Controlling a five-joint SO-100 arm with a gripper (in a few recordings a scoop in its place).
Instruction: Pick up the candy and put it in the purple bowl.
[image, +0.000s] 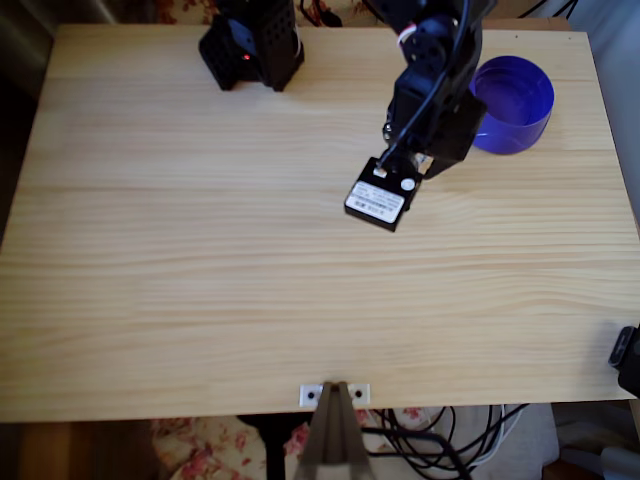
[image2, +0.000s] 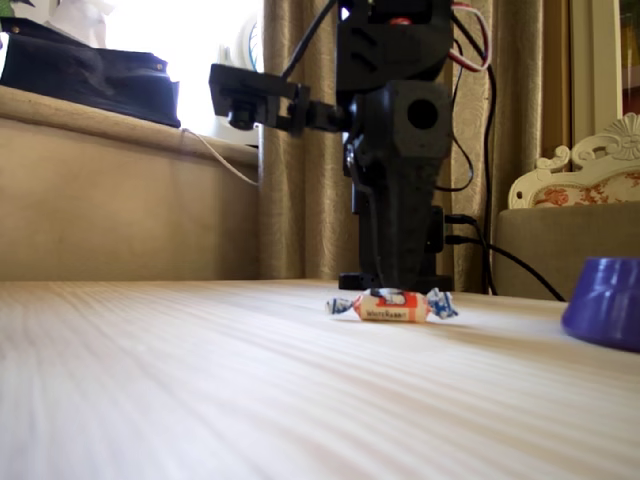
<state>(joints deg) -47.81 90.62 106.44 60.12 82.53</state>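
Pale wood table (image: 200, 260) before curtains (image2: 300, 200), candy (image2: 392, 305) on it, gripper (image2: 395, 285) opening indiscernible.

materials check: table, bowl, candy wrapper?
Table: looks like light unfinished or matte pine, long grain lines and board seams visible.
Purple bowl: seems smooth moulded plastic, uniform blue-purple with a soft sheen.
Candy: wrapper looks like thin printed paper or film, white with red-orange marks, ends twisted and crinkled.
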